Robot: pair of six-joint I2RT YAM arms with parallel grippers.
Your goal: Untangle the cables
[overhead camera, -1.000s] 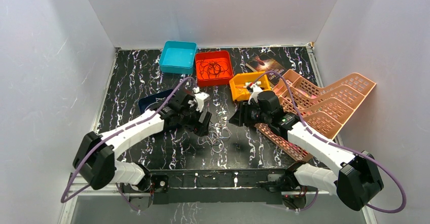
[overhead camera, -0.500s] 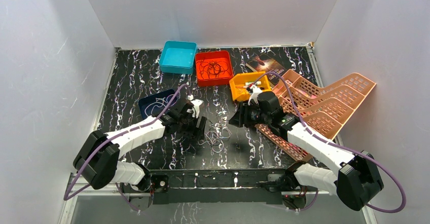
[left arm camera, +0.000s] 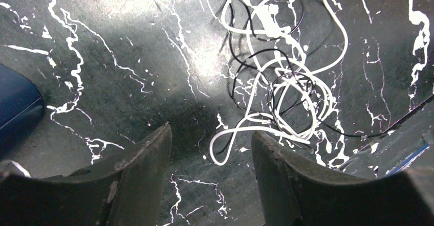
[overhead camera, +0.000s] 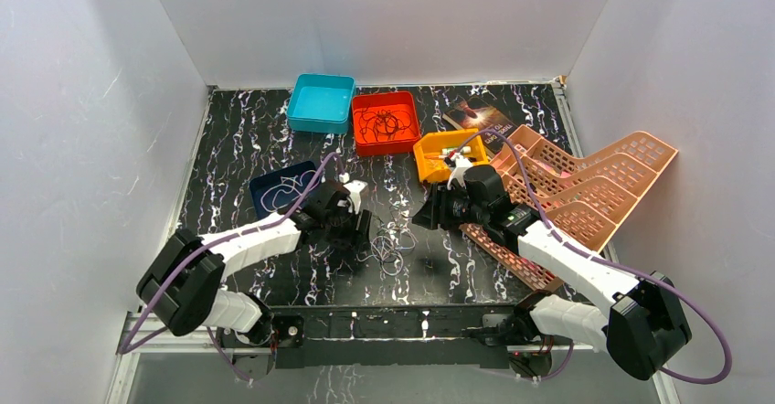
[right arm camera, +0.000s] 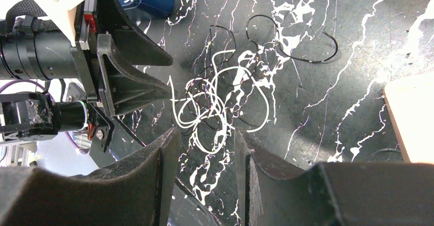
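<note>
**A:** Where are the cables (overhead camera: 388, 250) lying?

**B:** They are lying on the dark marbled table (overhead camera: 238, 139), a little below the centre of the top view. White loops and black loops are crossing each other in one loose knot. In the right wrist view, one black strand is trailing off toward the upper right.

**A:** What is the left gripper (overhead camera: 358, 237) doing?

**B:** It is sitting just left of the knot in the top view. Its jaws are standing wide apart and are gripping nothing. In the left wrist view, the lowest white loop is reaching down into the gap between the jaws. I cannot tell whether it is touching them.

**A:** And the right gripper (overhead camera: 422, 217)?

**B:** It is sitting just up and right of the knot. Its jaws are standing more narrowly apart and are also holding nothing. In the right wrist view, the knot is lying just above them at mid-frame.

**A:** What else is sitting around?

**B:** A navy bin (overhead camera: 270, 185) left of centre is holding a white loop. A red bin (overhead camera: 361, 111) at upper centre is holding dark strands. A teal bin (overhead camera: 322, 102) is sitting beside the red one, an orange bin (overhead camera: 429, 162) to its lower right, and a pink rack (overhead camera: 594, 185) at the right.
</note>
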